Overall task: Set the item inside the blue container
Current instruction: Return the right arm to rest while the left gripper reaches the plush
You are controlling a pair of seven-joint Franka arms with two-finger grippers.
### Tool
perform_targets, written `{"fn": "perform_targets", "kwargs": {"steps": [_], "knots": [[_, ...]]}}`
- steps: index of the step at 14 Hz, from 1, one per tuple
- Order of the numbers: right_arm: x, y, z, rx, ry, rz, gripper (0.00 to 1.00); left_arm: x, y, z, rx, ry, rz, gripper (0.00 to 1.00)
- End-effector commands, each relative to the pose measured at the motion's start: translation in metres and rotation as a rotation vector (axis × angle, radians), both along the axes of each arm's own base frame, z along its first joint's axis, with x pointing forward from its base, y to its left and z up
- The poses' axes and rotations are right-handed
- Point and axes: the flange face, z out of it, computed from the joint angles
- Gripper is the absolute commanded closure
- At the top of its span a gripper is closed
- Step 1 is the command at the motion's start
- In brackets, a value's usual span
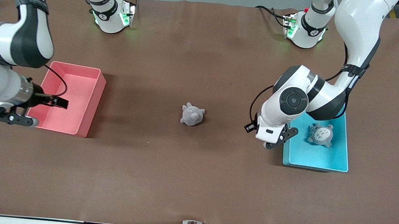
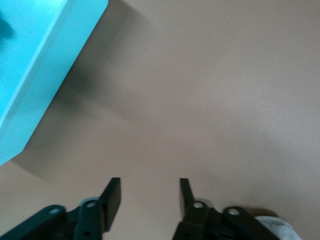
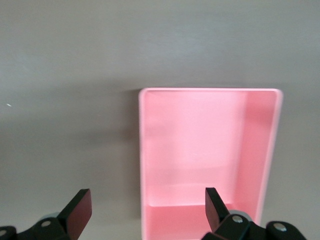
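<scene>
Two grey plush toys are on record. One, a flat round toy with a pale patterned belly (image 1: pixel 320 135), already lies inside the light blue rectangular plastic bin (image 1: pixel 339 166), a straight-walled, thin-rimmed container toward the left arm's end of the brown table (image 1: pixel 193 183). The other, a soft rounded plush with small ears (image 1: pixel 192 114), rests on bare table mid-way between the two bins.

Left gripper (image 1: pixel 279 137): hangs over the table just beside the blue bin's wall, on the side toward the loose plush; its fingers (image 2: pixel 112 196) stand partly apart with nothing between them. The loose plush lies from it toward the right arm's end, well apart; this arm looks the nearer of the two. The toy is roundish, with no clear long axis, and should yield under a pinch.

Right gripper (image 1: pixel 46 111): waits over the pink rectangular plastic bin (image 1: pixel 95 81), fingers spread wide, empty. That bin holds nothing.
</scene>
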Motion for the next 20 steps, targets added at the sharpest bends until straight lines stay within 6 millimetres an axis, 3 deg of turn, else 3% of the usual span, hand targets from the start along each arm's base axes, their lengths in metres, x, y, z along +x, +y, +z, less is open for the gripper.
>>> {"fn": "perform_targets", "kwargs": {"steps": [1, 4, 8, 11, 15, 18, 20], "knots": [[-0.019, -0.032, 0.020, -0.002, -0.004, 0.063, 0.00, -0.003, 0.005, 0.011, 0.006, 0.012, -0.026, 0.56], [-0.026, -0.065, 0.037, 0.008, -0.004, 0.072, 0.00, -0.002, 0.007, 0.015, 0.006, 0.005, -0.021, 0.65], [-0.026, -0.083, 0.061, 0.000, -0.018, 0.085, 0.00, -0.002, 0.007, 0.020, 0.006, -0.003, -0.019, 0.64], [-0.030, -0.114, 0.067, 0.012, -0.021, 0.058, 0.00, -0.002, 0.007, 0.020, 0.006, -0.003, -0.019, 0.66], [-0.025, -0.115, 0.086, 0.012, -0.044, 0.059, 0.00, -0.004, 0.004, 0.016, 0.007, 0.006, -0.010, 0.65], [-0.023, -0.112, 0.094, 0.008, -0.064, 0.061, 0.00, -0.008, -0.016, 0.012, -0.064, 0.041, 0.015, 0.65], [-0.021, -0.108, 0.091, 0.029, -0.060, 0.061, 0.00, -0.002, -0.042, 0.023, -0.135, 0.033, 0.083, 0.65]]}}
